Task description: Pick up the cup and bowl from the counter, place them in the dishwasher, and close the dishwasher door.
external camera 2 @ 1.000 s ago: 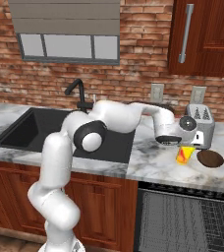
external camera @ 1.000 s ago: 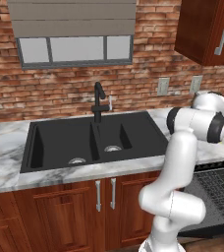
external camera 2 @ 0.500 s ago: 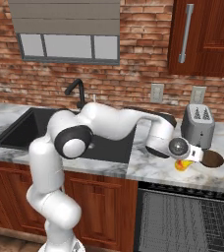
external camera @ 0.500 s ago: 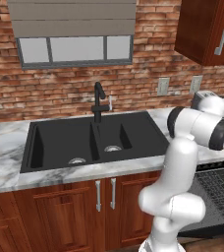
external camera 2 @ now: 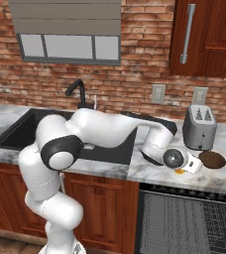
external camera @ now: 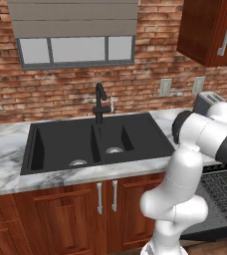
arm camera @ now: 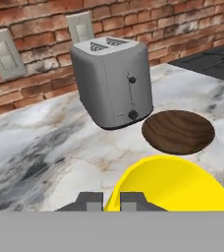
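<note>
Low over the counter [external camera 2: 219, 176], the claw [arm camera: 111, 202] pinches the cup [arm camera: 175, 184] by its rim.

Its 2 fingertips [arm camera: 133, 201] sit pressed close on the yellow wall, a grip that should let the cup lift straight off the marble toward the dishwasher [external camera 2: 189, 223], whose rack lies open below. Just beyond the cup rests the bowl [arm camera: 179, 131], not yet taken, beside the toaster [arm camera: 111, 81] against the brick wall.

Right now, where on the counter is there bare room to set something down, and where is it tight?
Bare marble lies left of the sink and along the counter in front of the toaster. It is tight where toaster, bowl and cup bunch together, with the end effector shut on the cup's rim.
</note>
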Robot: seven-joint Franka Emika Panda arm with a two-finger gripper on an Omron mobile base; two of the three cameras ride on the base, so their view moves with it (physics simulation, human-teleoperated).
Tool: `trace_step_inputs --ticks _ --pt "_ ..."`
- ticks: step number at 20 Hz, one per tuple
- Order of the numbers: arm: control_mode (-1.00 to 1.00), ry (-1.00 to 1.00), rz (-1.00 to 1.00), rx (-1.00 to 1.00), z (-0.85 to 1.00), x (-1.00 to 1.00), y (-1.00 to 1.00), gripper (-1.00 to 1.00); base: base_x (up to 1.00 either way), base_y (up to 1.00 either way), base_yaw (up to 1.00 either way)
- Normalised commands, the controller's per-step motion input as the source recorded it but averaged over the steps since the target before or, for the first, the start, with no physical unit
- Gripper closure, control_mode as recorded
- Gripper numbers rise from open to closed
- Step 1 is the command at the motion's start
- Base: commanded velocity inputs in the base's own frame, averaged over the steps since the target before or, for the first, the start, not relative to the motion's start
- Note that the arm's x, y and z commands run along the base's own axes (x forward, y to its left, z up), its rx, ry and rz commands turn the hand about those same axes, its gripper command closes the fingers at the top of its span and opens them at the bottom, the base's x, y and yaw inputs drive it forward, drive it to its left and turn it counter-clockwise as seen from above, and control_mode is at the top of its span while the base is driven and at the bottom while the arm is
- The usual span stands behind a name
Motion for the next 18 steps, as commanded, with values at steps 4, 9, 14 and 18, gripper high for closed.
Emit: trace_step_inputs --ticks 4,9,14,18 --pt "-1.00 -0.04 -0.10 0.31 0.21 -0.43 0.00 1.00 0.00 0.00 0.00" --pt "-1.00 -0.02 -0.12 0.40 0.16 -0.59 0.00 1.00 0.00 0.00 0.00" --pt "-1.00 0.00 -0.11 0.30 0.02 -0.64 0.00 1.00 0.00 0.00 0.00" --pt "-1.00 0.00 -0.08 0.17 0.00 -0.38 0.00 1.00 0.00 0.00 0.00"
